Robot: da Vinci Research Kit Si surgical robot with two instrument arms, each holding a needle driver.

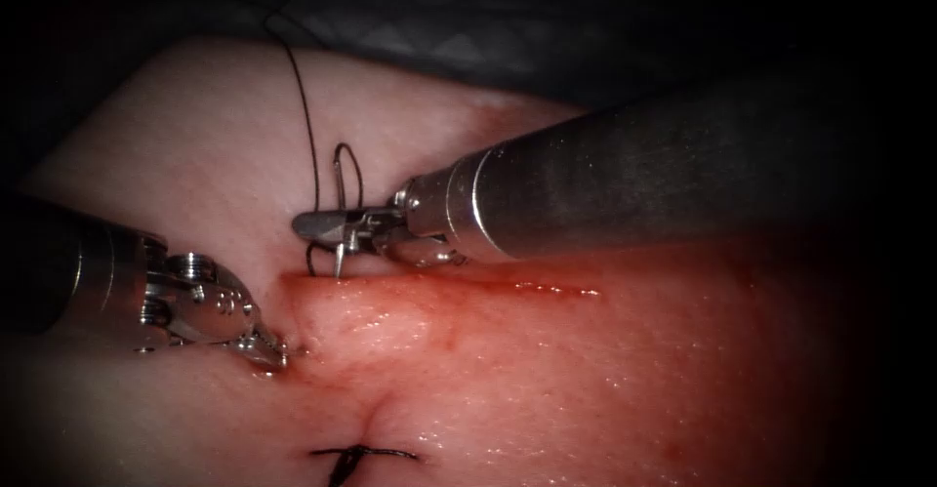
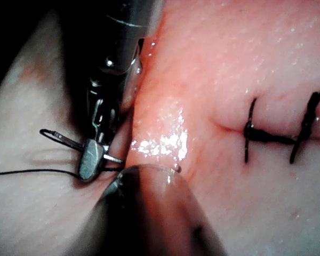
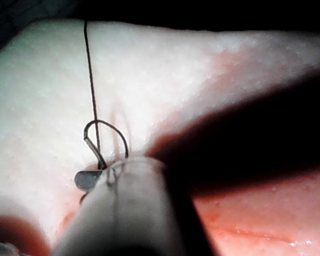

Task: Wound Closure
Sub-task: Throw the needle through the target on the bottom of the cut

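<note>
Tissue point(image 1: 547, 370): pale, glistening slab, red fluid point(image 1: 547, 290) along the cut.
Right tool point(image 1: 327, 225): metal shaft crossing the far edge, jaws pinching the needle point(image 1: 339, 253) mid-curve, above the cut's left end; whether its tip enters tissue cannot be told.
Left tool point(image 1: 265, 352): jaws pressed together on the tissue's near lip.
Thread point(image 1: 305, 116): thin, dark, running from the far edge.
Stitch point(image 1: 363, 454): dark, near edge.

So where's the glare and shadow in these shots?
Endoscope view: dark edges, wet glints along the cut. Left wrist view: strong glare on the tissue beside the right gripper, shut on the needle. Right wrist view: a broad dark band crosses the tissue.
</note>
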